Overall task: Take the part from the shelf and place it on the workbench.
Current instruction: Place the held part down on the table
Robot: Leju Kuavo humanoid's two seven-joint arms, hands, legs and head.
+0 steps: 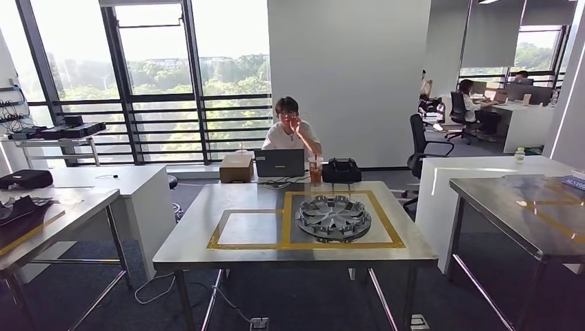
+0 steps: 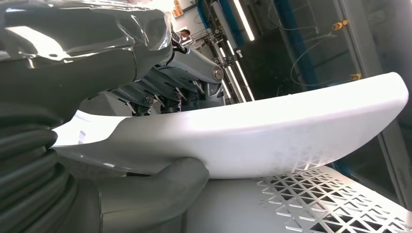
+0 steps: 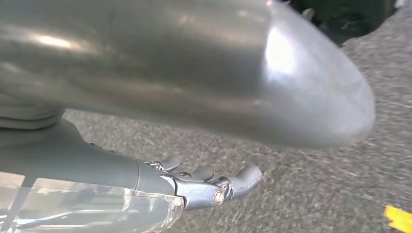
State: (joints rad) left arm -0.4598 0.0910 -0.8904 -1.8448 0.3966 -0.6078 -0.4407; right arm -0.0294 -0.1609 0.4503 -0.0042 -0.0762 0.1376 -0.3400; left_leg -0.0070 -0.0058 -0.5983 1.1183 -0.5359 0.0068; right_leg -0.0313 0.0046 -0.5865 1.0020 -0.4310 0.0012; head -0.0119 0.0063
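Observation:
My left hand (image 2: pixel 160 82) grips a long, curved white part (image 2: pixel 272 128): dark fingers lie over its upper face and the thick grey thumb (image 2: pixel 170 187) presses from below. A grey perforated panel (image 2: pixel 335 204) lies close beside the part. My right hand (image 3: pixel 204 187) hangs over grey carpet, its fingers and thumb apart with nothing between them. The steel workbench (image 1: pixel 207 238) stands ahead in the head view, marked with yellow tape rectangles. A silver wheel cover (image 1: pixel 333 217) lies in its right rectangle.
A person (image 1: pixel 290 134) sits behind the workbench at a laptop (image 1: pixel 279 163), beside a cardboard box (image 1: pixel 236 167), a drink and a black bag. Steel tables stand at the left (image 1: pixel 62 203) and right (image 1: pixel 524 207). Cables trail on the floor under the workbench.

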